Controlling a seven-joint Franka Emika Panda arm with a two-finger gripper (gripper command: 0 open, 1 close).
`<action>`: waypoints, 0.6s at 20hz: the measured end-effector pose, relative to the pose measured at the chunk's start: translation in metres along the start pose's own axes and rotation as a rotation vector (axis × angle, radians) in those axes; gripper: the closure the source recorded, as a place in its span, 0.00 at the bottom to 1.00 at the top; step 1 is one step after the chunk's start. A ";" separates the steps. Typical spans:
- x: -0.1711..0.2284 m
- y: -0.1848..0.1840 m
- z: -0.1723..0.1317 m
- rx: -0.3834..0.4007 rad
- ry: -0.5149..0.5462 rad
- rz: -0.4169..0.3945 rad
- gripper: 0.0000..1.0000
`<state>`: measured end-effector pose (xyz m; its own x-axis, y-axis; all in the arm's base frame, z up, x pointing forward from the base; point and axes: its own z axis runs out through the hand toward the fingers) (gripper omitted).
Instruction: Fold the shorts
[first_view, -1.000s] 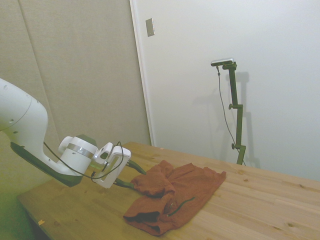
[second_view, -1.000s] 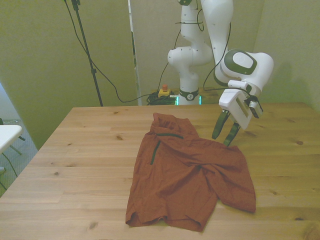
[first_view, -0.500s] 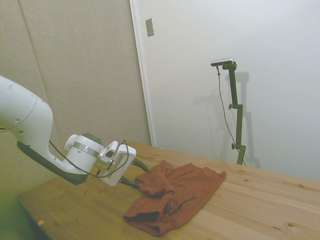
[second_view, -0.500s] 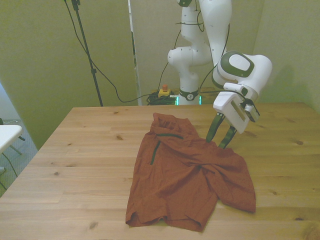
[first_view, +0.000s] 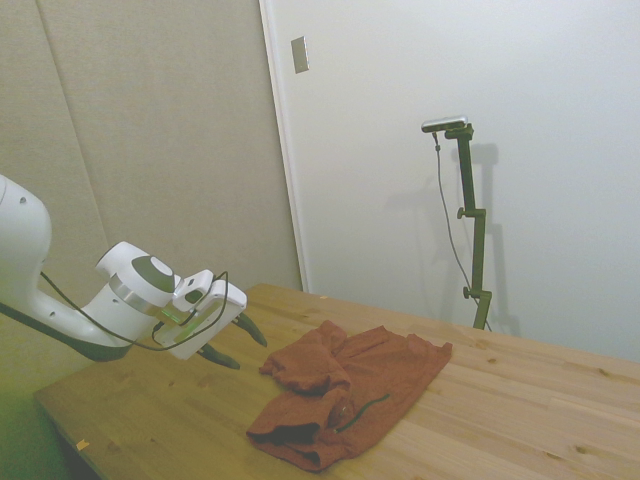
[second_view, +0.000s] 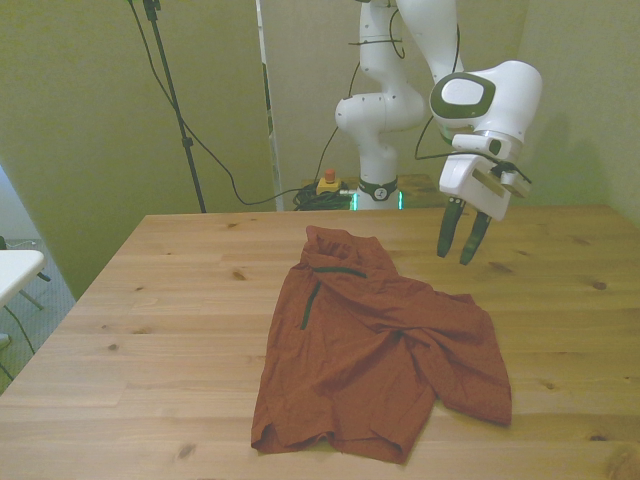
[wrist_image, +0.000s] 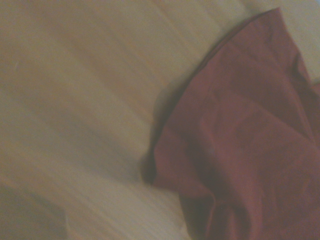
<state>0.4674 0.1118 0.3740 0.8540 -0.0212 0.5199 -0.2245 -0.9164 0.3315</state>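
White arm, black cables, dark fingers

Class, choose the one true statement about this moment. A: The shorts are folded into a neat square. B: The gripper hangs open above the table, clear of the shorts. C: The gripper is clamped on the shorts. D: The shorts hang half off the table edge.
B: the gripper is open and empty, apart from the shorts, which lie rumpled on the table.

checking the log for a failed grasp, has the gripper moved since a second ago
Yes. The gripper, open and empty, has pulled up and away from the shorts; in the front view it now hangs clear of their edge, toward the front view's right.
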 end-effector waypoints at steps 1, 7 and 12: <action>0.002 0.007 -0.002 -0.022 -0.004 -0.019 0.00; 0.007 0.031 0.009 -0.110 0.004 -0.074 0.00; 0.008 0.015 0.047 -0.143 0.017 -0.061 0.00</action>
<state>0.4932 0.0795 0.3458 0.8601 0.0409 0.5084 -0.2379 -0.8496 0.4708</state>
